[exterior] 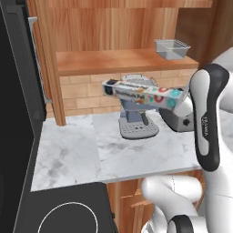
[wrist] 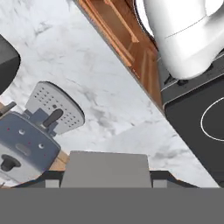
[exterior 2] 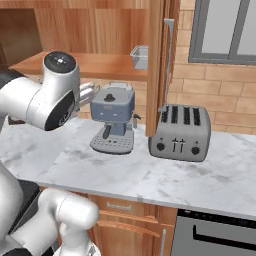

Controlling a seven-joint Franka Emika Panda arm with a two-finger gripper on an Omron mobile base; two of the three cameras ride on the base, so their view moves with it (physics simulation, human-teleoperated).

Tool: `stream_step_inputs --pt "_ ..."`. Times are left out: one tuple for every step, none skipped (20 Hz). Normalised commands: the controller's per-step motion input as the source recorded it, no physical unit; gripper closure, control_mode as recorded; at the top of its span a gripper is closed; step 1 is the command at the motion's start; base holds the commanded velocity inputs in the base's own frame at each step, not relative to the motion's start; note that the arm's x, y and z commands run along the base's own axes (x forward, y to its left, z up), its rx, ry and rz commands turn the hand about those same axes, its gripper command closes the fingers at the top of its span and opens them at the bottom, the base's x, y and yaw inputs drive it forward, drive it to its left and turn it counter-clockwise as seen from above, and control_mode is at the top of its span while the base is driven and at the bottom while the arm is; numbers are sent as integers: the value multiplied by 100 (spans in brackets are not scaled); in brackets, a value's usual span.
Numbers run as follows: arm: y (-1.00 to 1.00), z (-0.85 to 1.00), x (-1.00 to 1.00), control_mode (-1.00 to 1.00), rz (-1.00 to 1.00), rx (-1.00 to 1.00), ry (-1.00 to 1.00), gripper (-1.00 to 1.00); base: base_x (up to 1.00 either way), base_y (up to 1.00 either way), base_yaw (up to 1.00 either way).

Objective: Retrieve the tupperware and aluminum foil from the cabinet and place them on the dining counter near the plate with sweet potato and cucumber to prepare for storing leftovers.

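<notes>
My arm's white elbow is nearest. My gripper (exterior: 182, 101) grasps the aluminum foil (exterior: 143, 94) level above the coffee machine (exterior: 136, 119); the tupperware (exterior: 172, 48) waits on the cabinet (exterior: 123, 60) shelf. I think I should lift clear of the machine before turning.

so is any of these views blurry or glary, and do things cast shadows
Left base view: soft and low in detail, so the label on the aluminum foil is unreadable. Right base view: flat even light with no glare, and a faint shadow under the toaster. Hand view: the coffee machine is sharp, with mild stretch at the edges.
</notes>
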Motion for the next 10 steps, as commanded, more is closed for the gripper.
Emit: stream_step_inputs --pt "0 7 -100 -100 -15 -19 53 100 0 0 0" --pt "0 4 -100 -100 -19 -19 53 100 0 0 0" --pt "0 1 -100 -100 -24 -17 50 100 0 0 0" --pt "0 0 0 100 0 0 0 100 -100 -4 -27" --pt "0 0 0 100 0 0 0 100 -100 -14 -33" --pt "0 0 0 100 0 0 0 100 -100 -29 -38" --pt "0 0 0 100 0 0 0 100 -100 -32 -46" --pt "0 0 0 100 0 0 0 100 -100 -31 -55" --pt "0 0 0 100 0 0 0 100 -100 -28 -59" --pt "0 0 0 100 0 0 0 100 -100 -29 -61"
